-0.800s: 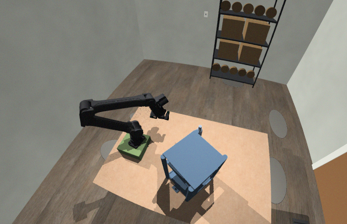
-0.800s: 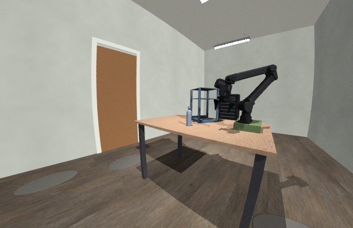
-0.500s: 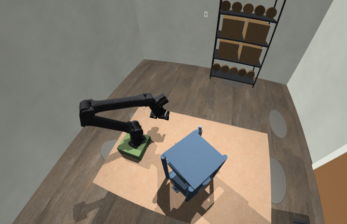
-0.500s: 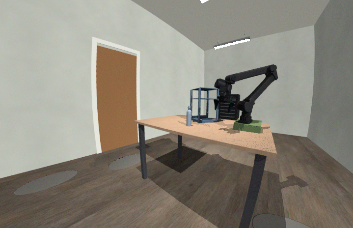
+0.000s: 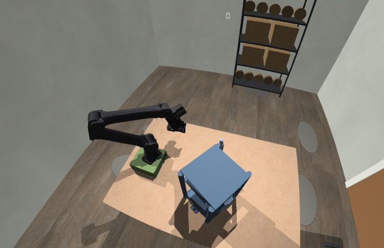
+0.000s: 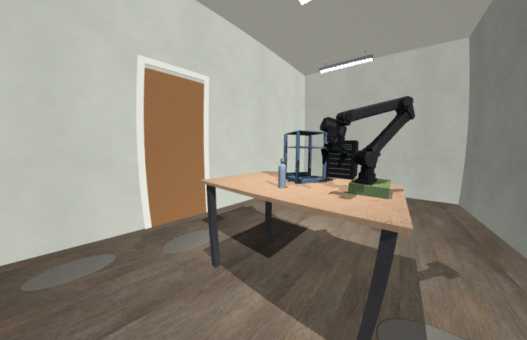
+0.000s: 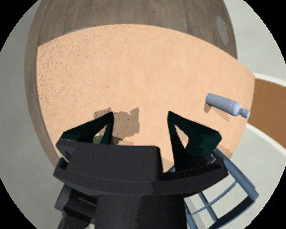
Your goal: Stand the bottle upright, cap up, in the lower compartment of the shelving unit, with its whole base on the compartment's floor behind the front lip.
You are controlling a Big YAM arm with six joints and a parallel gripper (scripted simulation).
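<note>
A grey-blue bottle [image 6: 281, 173] stands upright, cap up, on the table top beside the blue shelving unit [image 6: 305, 156], outside it. In the top view only its cap [image 5: 221, 143] shows, behind the unit's top [image 5: 215, 178]. The wrist view shows the bottle [image 7: 224, 104] at the right, far from the fingers. My gripper [image 5: 177, 128] is open and empty, held above the table between the arm's base and the far table edge, well away from the bottle. It also shows in the exterior view [image 6: 334, 154] and in the wrist view [image 7: 141, 134].
The arm stands on a green base [image 5: 148, 162] at the table's left side. The shelving unit [image 7: 217, 201] shows at the lower right of the wrist view. A dark storage rack [image 5: 271, 44] with boxes stands against the far wall. A brown door [image 6: 173, 143] is in the side wall.
</note>
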